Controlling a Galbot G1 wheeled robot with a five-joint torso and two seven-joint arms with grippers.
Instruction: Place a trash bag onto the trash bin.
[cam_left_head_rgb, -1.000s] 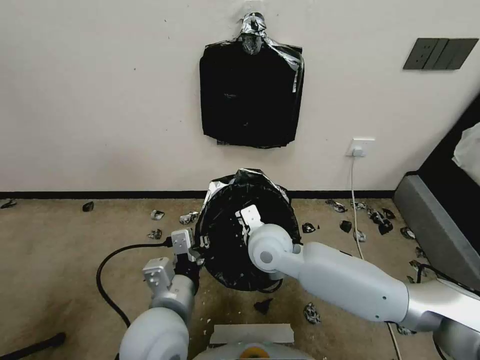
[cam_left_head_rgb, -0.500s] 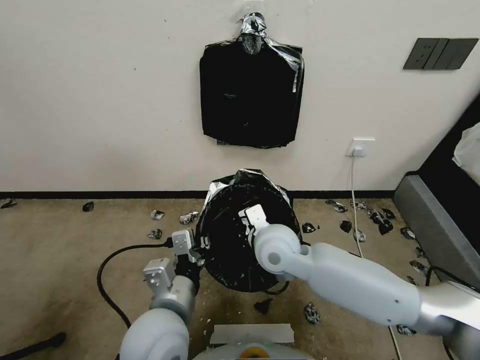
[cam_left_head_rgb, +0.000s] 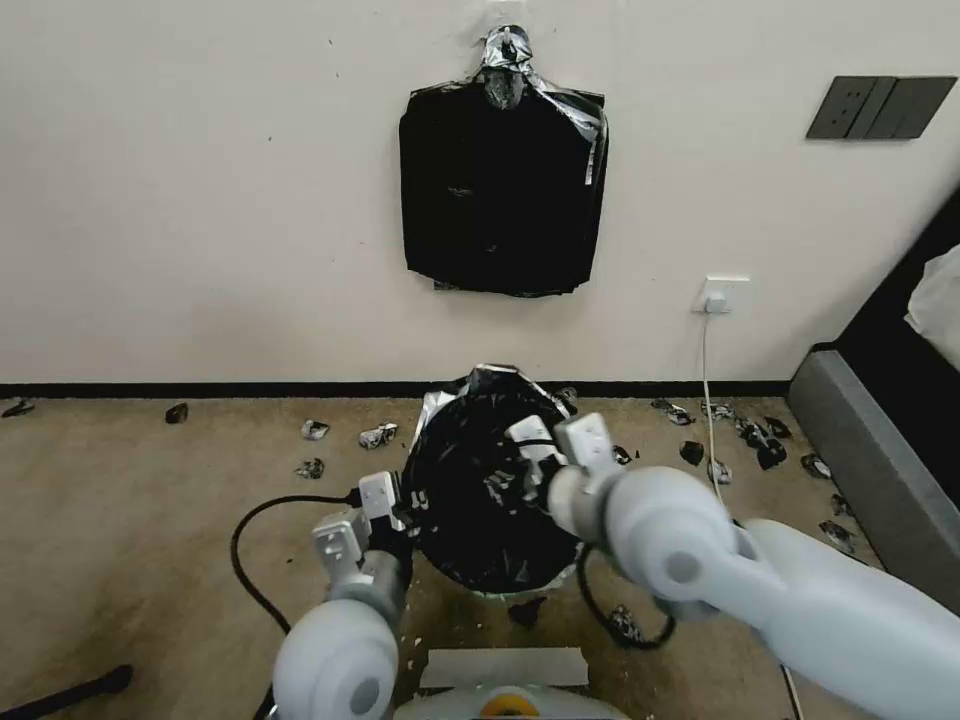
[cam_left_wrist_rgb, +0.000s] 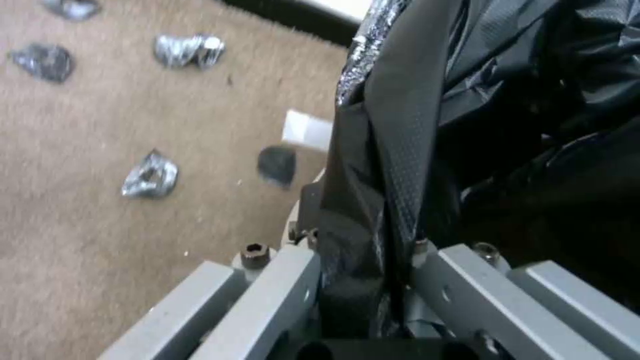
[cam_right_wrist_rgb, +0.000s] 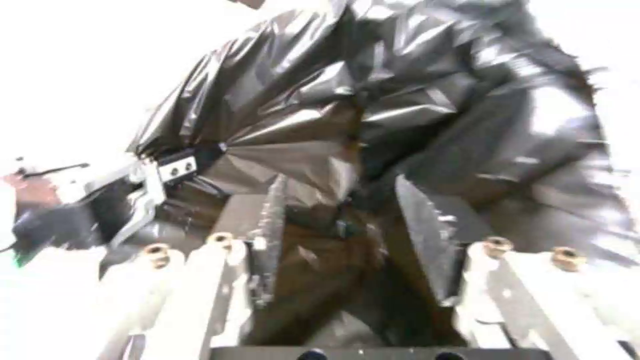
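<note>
Left gripper (cam_left_wrist_rgb: 373, 280) clenched on the trash bag (cam_left_head_rgb: 480, 480) edge, right gripper (cam_right_wrist_rgb: 340, 235) spread inside it; opposing pulls could tear the film.

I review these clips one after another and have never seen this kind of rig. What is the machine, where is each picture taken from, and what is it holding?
It is a wheeled robot with two arms. One picture looks down from its head; the other two come from cameras on its wrists. The left gripper is shut on the near-left edge of the trash bag, as the left wrist view shows. The right gripper is open, its fingers spread inside the bag's mouth. The bag drapes over the trash bin, of which only a pale sliver peeks out below. A bundle of black bags hangs on the wall behind. Torn black scraps litter the carpet.
</note>
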